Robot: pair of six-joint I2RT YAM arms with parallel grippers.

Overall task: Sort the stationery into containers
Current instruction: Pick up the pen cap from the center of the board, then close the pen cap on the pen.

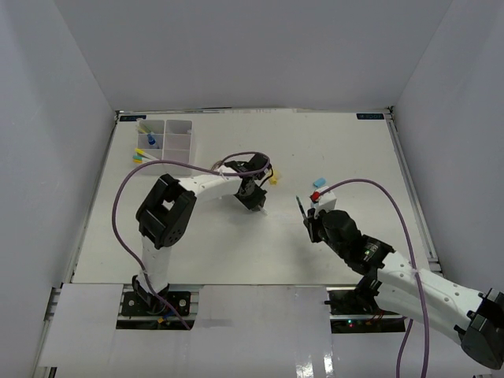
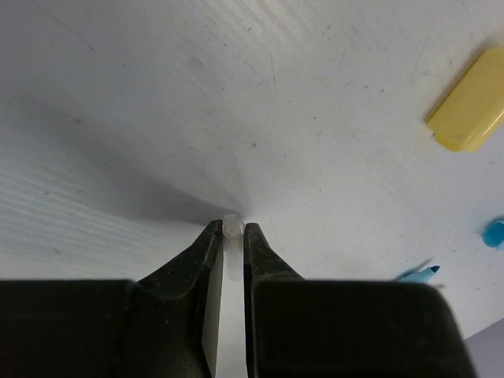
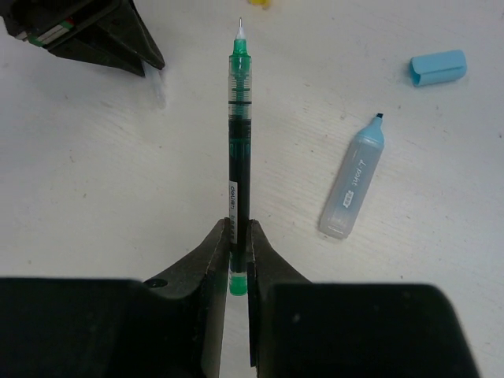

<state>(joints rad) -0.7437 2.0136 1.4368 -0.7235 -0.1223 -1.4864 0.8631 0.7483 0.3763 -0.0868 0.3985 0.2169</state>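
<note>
Grippers are both closed on something, so look at each one in turn. Your right gripper [image 3: 239, 228] holds a green pen [image 3: 239, 134] near its back end. The jaws are narrow and press the barrel from both sides. The pen points straight away from the wrist, and its fine tip is free and uncapped. In the top view this gripper stands right of the table's middle, and the pen sticks out toward the far side. To the right of the pen in the wrist view, a light blue highlighter [image 3: 354, 177] lies on the table [image 3: 118, 173] without its cap. A blue cap [image 3: 438, 67] lies apart from it, further away.

Your left gripper [image 2: 232, 232] is down at the table surface. Its jaws are almost together and pinch a small clear piece [image 2: 232, 227] between the tips. What this piece is, you cannot tell from the pictures. To the right in this wrist view lies a yellow cap [image 2: 471, 102], well apart from the fingers. Seen from above, the left gripper is near the middle of the table, and the two grippers are near each other but not touching.

The tray [image 1: 178, 123] sits at the far left corner, well apart from both grippers. A small blue thing [image 1: 151, 140] lies in one of its left compartments.
</note>
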